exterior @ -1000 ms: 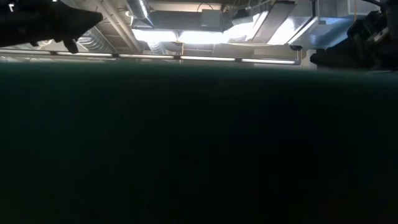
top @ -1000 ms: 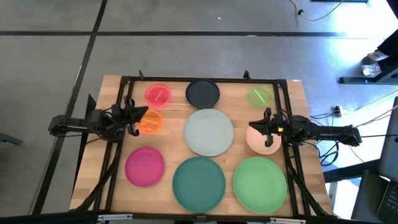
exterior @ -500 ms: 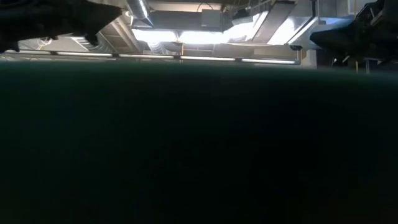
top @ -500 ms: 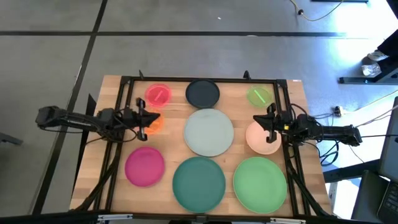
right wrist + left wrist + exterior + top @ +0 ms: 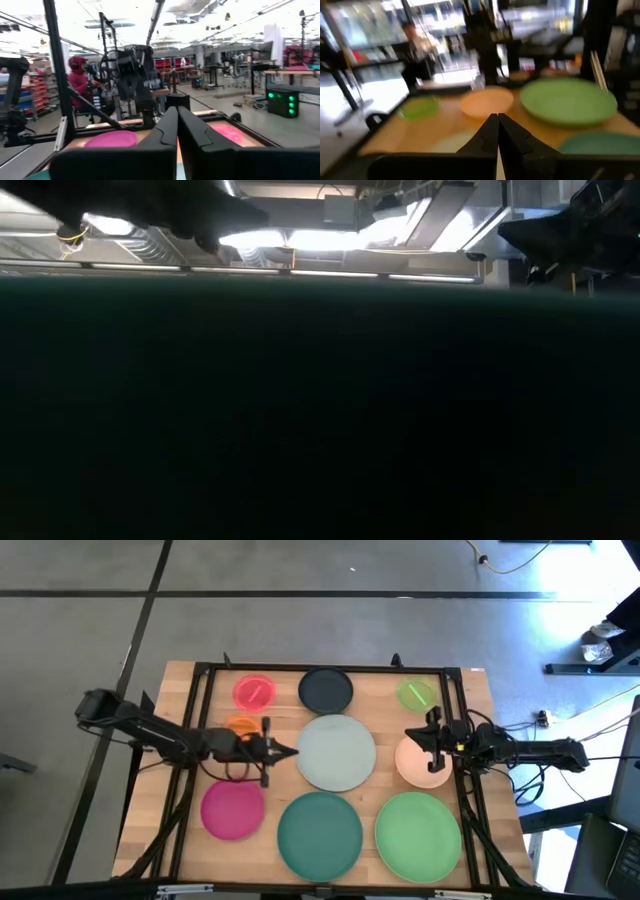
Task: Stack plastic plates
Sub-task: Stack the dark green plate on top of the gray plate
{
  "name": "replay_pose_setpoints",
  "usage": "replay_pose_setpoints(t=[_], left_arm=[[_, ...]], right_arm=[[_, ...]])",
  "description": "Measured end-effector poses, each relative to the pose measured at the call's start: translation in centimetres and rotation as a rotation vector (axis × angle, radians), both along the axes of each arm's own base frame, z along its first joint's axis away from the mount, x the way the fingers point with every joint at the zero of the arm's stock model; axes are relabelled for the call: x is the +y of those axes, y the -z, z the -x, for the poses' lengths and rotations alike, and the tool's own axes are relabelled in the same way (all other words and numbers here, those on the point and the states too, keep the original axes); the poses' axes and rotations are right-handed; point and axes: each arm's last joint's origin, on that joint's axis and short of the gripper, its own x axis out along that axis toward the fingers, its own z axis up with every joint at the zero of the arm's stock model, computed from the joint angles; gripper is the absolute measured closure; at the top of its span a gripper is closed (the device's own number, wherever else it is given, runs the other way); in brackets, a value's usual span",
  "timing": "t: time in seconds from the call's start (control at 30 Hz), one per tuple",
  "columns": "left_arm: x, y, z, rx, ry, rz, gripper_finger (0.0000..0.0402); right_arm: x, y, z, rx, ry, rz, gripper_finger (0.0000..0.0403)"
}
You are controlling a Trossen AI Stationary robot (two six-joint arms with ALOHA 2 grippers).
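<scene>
Nine plates lie flat on the wooden table: small red, small orange, black, small green, pale grey, peach, magenta, teal and large green. My left gripper is shut and empty at the pale grey plate's left rim; its arm covers part of the orange plate. Its shut fingers also show in the left wrist view. My right gripper is shut and empty over the peach plate's far left edge, and its fingers show in the right wrist view.
A black frame runs around the table's far edge and both sides. In the low view a dark teal surface blocks almost everything, with both arms above it. A person shows in the room beyond the table's left side.
My left gripper has gone toward the table's right edge and a little toward the near edge, from over the small orange plate to the pale grey plate's left rim. The plates have stayed where they were.
</scene>
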Motion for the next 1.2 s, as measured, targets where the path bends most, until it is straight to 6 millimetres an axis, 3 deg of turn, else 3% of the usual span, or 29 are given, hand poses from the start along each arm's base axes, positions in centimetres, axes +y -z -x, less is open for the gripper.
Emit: replay_pose_setpoints(t=[0.23, 0.4, 0.57, 0.73, 0.97, 1.2], left_arm=[[-1.8, -0.1, -3.5, 0.31, -0.036, 0.031, 0.0401], [-2.9, -0.5, -5.7, 0.316, -0.008, 0.036, 0.0401], [-3.0, -1.1, -7.1, 0.293, -0.065, 0.08, 0.0398], [-3.3, -1.0, -7.4, 0.415, -0.054, 0.187, 0.0353], [-4.7, -0.3, -6.3, 0.585, -0.049, 0.329, 0.0271], [-5.8, 0.9, -5.7, 0.635, -0.155, 0.39, 0.0258]], right_arm=[[0.3, -0.6, -2.1, 0.159, -0.037, 0.003, 0.0401], [1.6, -0.8, -4.2, 0.285, -0.103, 0.052, 0.04], [2.8, -2.4, -5.9, 0.331, -0.136, 0.128, 0.0401], [3.7, -4.1, -7.3, 0.356, -0.168, 0.165, 0.0398], [4.8, -3.6, -8.0, 0.402, -0.208, 0.182, 0.0398], [4.9, -3.6, -8.1, 0.41, -0.166, 0.146, 0.0398]])
